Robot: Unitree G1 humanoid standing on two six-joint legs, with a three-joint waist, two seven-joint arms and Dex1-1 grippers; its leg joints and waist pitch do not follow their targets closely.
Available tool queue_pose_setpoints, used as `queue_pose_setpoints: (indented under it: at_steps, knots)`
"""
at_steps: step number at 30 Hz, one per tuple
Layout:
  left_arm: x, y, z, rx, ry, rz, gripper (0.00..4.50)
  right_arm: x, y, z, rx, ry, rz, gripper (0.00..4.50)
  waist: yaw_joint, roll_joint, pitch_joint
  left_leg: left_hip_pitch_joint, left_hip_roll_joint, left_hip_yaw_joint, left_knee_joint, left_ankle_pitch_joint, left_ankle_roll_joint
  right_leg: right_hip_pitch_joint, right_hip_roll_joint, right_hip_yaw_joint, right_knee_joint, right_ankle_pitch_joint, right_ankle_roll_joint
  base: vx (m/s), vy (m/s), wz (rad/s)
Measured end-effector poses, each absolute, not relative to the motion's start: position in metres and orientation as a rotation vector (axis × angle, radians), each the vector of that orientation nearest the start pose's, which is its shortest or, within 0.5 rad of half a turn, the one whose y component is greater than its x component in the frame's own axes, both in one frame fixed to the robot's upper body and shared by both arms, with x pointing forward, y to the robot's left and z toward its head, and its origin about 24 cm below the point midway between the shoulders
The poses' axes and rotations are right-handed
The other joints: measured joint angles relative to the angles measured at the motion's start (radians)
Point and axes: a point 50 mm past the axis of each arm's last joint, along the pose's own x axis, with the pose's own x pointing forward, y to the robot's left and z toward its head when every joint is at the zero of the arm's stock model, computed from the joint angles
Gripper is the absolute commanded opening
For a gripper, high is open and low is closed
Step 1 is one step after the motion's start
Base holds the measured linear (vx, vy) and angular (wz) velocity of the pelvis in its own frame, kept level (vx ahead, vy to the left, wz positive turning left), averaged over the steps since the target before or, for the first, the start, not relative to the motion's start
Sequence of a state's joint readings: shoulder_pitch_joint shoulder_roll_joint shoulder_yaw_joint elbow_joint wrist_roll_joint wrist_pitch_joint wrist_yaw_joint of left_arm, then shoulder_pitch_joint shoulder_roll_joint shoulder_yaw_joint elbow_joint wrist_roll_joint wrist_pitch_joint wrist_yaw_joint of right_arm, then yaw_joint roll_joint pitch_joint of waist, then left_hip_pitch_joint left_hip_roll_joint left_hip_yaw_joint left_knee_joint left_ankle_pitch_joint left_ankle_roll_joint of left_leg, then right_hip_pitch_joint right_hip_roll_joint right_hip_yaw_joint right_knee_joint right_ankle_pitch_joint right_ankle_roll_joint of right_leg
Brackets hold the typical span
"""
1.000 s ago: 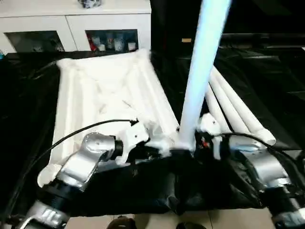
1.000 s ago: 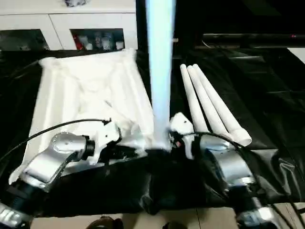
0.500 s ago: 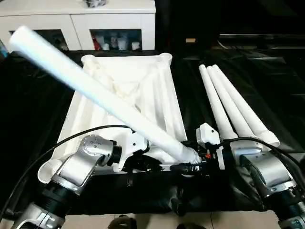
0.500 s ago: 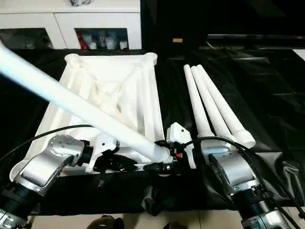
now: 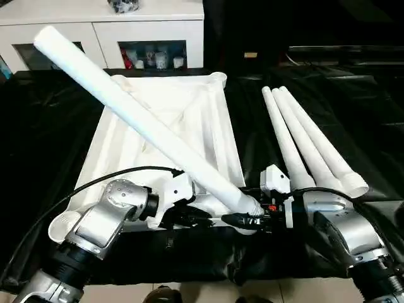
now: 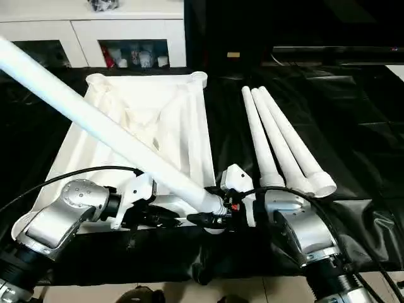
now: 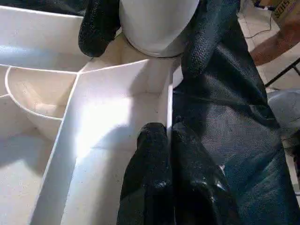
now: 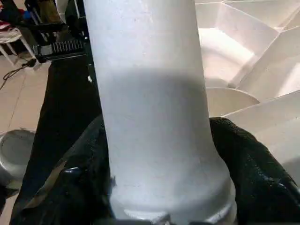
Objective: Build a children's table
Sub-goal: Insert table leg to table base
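— Where's the tabletop?

— The white tabletop (image 5: 158, 136) lies ribbed side up on the black sheet (image 5: 353, 101), left of centre in the head views. Its far corner socket (image 5: 218, 77) sits near the top middle, in front of the white cabinet (image 5: 101, 25).

— And the legs?

— Three legs (image 5: 303, 142) lie side by side on the sheet, right of the tabletop — thick ends toward the lower right. The fourth leg (image 5: 139, 120) slants from the upper left of the frame down to the lower centre, above the tabletop.

— What holds it?

— The right end effector (image 6: 218, 213) pinches its thick end, one black finger (image 8: 255, 178) on each side, right at the tabletop's near corner.

— The left one?

— The left end effector (image 7: 169, 136) has its fingers pressed together, the thin wall (image 7: 169, 105) of that corner between them.
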State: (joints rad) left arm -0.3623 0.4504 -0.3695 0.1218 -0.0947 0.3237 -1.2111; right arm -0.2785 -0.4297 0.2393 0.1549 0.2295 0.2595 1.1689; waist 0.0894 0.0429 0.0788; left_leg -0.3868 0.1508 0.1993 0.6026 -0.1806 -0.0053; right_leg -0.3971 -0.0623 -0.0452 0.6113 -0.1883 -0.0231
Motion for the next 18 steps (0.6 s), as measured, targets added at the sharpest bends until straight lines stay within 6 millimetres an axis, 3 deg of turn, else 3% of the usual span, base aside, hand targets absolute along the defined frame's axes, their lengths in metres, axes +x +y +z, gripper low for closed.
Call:
queue_pose_setpoints:
  at_steps: [1,2,3,6,10,18]
  knots:
    - [0.264,0.119,0.053,0.334,0.454,-1.458,0.0,0.262,-0.137,0.049,-0.122,0.345,1.342,2.79,0.0,0.0,0.0,0.0,0.0,0.0,0.0,0.0,0.0,0.0,0.0,0.0,0.0,0.0,0.0,0.0,0.0,0.0]
    - [0.264,0.119,0.053,0.336,0.451,-1.455,0.45,0.262,-0.136,0.048,-0.119,0.342,1.34,2.79,0.0,0.001,0.0,0.0,0.0,0.0,0.0,0.0,0.0,0.0,0.0,0.0,0.0,0.0,0.0,0.0,0.0,0.0]
    - [0.264,0.119,0.053,0.336,0.447,-1.452,0.57,0.262,-0.135,0.048,-0.112,0.335,1.337,2.79,0.0,0.001,-0.001,0.0,0.0,0.0,0.0,0.0,0.0,0.0,0.0,0.0,0.0,0.0,0.0,0.0,0.0,0.0]
    - [0.267,0.12,0.058,0.288,0.399,-1.416,0.59,0.263,-0.134,0.046,-0.091,0.322,1.305,2.79,0.001,0.001,-0.001,0.0,0.0,0.0,0.0,0.0,0.0,0.0,0.0,-0.001,0.001,0.0,-0.001,0.0,0.0,0.0]
    - [0.273,0.127,0.083,0.215,0.276,-1.357,0.99,0.261,-0.126,0.043,-0.046,0.302,1.302,2.78,-0.001,0.009,-0.006,0.002,0.001,0.0,0.001,0.0,0.0,0.001,0.0,-0.001,0.002,0.001,-0.001,0.0,0.0,0.0]
    - [0.267,0.14,0.09,-0.055,0.232,-1.31,1.68,0.261,-0.125,0.038,0.0,0.292,1.258,2.78,-0.001,0.021,-0.014,0.003,0.001,-0.001,0.001,0.0,0.0,0.001,0.001,-0.001,0.002,0.0,0.0,0.0,0.0,0.0]
